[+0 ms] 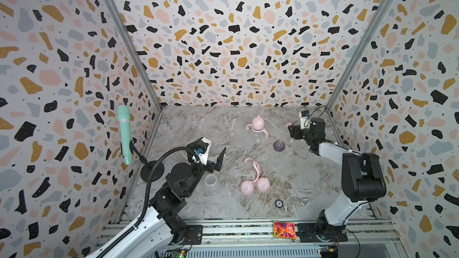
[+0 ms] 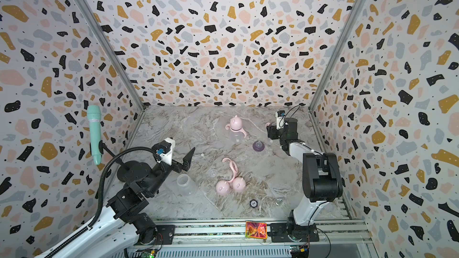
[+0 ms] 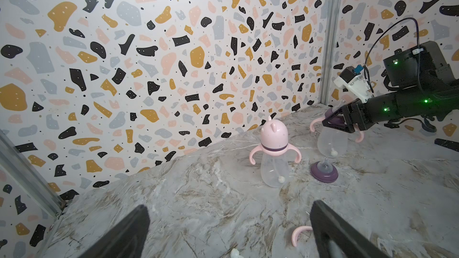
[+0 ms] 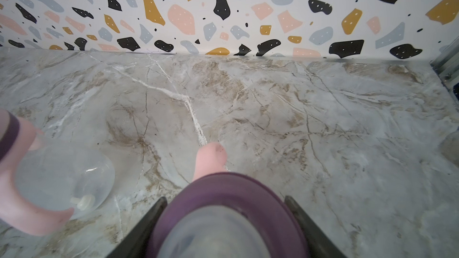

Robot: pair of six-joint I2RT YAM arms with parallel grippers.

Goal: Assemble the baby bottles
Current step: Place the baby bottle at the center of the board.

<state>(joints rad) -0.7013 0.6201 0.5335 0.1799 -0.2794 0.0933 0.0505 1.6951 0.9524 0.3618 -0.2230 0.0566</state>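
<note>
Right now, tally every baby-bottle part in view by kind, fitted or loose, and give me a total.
clear bottles: 3
pink dome caps: 3
pink handle rings: 3
purple teat collars: 3
Total: 12

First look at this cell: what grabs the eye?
The loud terrazzo walls, then one finished capped bottle standing upright mid-table toward the back. At the back right corner the right gripper clamps the purple collar of a capless bottle; two loose pink caps lie near the front, left gripper open.
</note>
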